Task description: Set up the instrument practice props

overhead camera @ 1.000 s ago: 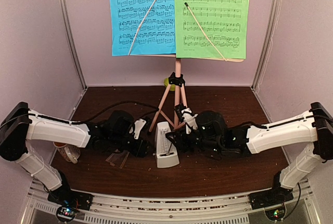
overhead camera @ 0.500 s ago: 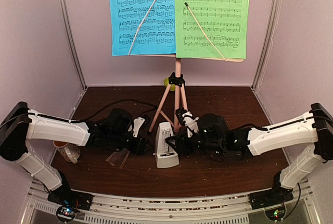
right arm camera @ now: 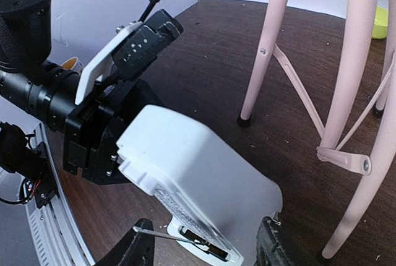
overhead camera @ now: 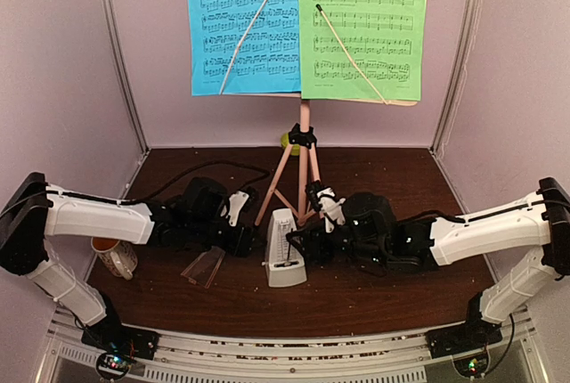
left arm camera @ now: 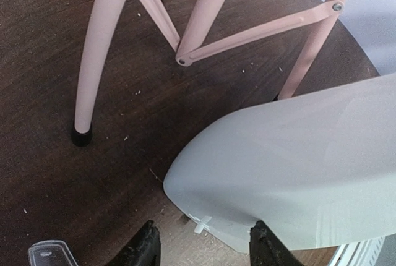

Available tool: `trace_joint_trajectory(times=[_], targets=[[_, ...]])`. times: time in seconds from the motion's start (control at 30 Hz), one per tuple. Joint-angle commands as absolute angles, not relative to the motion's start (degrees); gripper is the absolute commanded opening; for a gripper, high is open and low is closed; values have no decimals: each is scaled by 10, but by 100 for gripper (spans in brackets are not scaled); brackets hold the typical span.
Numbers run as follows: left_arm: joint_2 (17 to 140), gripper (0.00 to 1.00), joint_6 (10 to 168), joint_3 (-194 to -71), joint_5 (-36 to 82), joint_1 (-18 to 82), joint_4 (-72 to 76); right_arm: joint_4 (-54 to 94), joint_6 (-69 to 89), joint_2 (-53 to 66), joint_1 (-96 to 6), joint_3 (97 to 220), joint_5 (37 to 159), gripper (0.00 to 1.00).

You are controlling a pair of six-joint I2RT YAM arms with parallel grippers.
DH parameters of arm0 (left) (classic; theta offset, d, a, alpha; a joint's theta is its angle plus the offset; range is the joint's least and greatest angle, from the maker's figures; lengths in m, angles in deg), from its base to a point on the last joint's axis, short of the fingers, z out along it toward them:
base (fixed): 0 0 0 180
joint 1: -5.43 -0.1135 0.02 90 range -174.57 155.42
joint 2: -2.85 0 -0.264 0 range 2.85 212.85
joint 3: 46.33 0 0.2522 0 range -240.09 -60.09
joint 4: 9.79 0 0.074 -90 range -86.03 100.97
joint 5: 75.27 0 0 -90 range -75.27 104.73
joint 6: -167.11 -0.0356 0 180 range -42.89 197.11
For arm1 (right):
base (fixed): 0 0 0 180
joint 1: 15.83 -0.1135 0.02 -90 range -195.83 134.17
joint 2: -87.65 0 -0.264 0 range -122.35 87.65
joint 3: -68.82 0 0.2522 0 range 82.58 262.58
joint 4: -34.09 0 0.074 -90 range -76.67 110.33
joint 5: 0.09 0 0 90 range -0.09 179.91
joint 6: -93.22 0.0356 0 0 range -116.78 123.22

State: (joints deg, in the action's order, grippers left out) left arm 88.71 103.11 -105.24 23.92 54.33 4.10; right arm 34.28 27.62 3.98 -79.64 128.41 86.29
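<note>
The pink music stand (overhead camera: 304,147) stands at the back centre on tripod legs (left arm camera: 96,55), holding one blue sheet (overhead camera: 242,22) and one green sheet (overhead camera: 361,27). The white pyramid metronome (overhead camera: 285,256) stands in front of the legs with its pendulum bared. Its clear cover (overhead camera: 203,265) lies flat on the table to the left. My left gripper (overhead camera: 242,239) is open, with the metronome's side (left arm camera: 291,167) just ahead of its fingers. My right gripper (overhead camera: 301,242) is open, its fingers near the metronome's upper part.
A white orange-lined mug (overhead camera: 114,256) stands at the left under my left arm. A small lime-green bowl (overhead camera: 287,142) sits behind the stand and shows in the right wrist view (right arm camera: 385,21). The cover's corner (left arm camera: 49,255) shows in the left wrist view. Booth walls close in on three sides.
My left arm has lifted slightly, uncovering more of the mug. My right arm has drawn back slightly to the right. The metronome has stayed put.
</note>
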Motion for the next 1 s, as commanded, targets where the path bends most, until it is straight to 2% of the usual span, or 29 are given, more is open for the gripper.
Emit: trace_joint_trajectory(times=[0.0,0.27,0.67,0.97], targets=[[886,51,1021,-1069,244,537,32,302,285,62,-794,1297,814,55],[836,52,1017,-1039,246,502,46,263,297,116,-774,1247,772,52],[770,52,1006,-1021,253,434,91,220,297,167,-731,1216,782,55],[734,52,1026,-1013,281,359,97,162,283,252,-681,1261,832,70]])
